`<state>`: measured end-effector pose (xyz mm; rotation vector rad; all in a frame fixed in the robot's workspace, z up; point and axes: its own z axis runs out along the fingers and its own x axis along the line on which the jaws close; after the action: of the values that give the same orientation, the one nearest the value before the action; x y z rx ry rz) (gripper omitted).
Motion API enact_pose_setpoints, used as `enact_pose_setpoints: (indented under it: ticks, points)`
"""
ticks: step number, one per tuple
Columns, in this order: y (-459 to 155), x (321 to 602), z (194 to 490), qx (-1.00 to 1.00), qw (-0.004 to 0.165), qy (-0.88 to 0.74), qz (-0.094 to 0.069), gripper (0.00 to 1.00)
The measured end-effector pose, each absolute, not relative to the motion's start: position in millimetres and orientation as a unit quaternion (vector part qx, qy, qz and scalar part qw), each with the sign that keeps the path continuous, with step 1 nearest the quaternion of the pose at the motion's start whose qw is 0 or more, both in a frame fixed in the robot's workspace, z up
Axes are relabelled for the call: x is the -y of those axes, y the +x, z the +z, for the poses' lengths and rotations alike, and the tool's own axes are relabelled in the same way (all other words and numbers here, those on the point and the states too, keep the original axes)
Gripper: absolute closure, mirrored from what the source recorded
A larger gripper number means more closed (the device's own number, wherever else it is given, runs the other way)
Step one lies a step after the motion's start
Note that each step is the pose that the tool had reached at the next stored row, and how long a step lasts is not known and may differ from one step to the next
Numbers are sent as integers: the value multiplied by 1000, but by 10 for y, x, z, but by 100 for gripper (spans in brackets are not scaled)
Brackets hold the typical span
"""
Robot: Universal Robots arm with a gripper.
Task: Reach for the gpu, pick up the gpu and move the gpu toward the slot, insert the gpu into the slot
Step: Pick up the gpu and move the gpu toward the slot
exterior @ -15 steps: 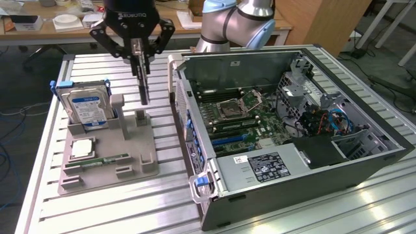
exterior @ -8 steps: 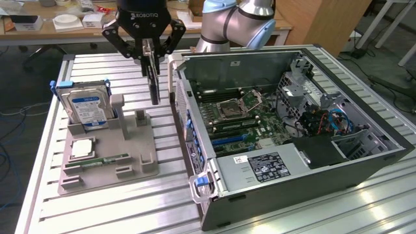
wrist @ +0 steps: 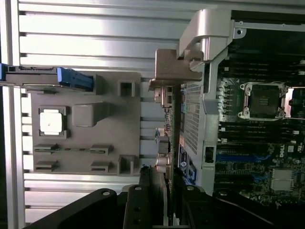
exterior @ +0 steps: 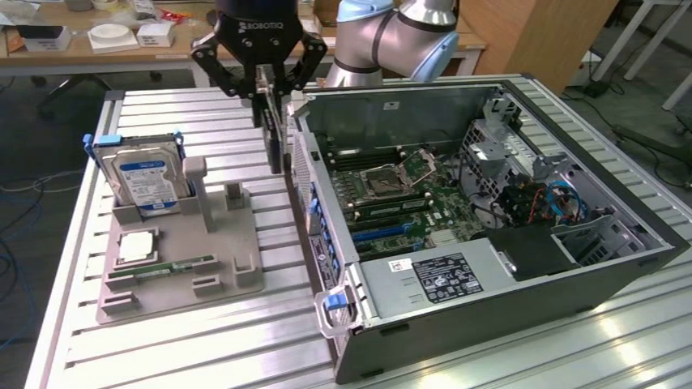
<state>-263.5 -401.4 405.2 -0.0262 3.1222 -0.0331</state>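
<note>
My gripper is shut on the gpu, a thin dark card hanging edge-down from the fingers. The card hovers above the table between the grey fixture tray and the open computer case's near wall, close beside that wall. In the wrist view the gpu is seen edge-on below my gripper, running along the outside of the case wall. The slot, a long blue strip on the green motherboard, lies inside the case; in the wrist view the slot is off to the side of the card.
The tray holds a silver hard drive with a blue label, a square processor chip and a green memory stick. Inside the case are the silver processor socket, black memory strips, cables and a power supply.
</note>
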Motion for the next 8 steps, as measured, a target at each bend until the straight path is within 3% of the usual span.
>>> enact_pose_setpoints:
  ticks: [8]
  points:
    - [-2272, 4014, 4036, -1000, 10, -8, -10, 71]
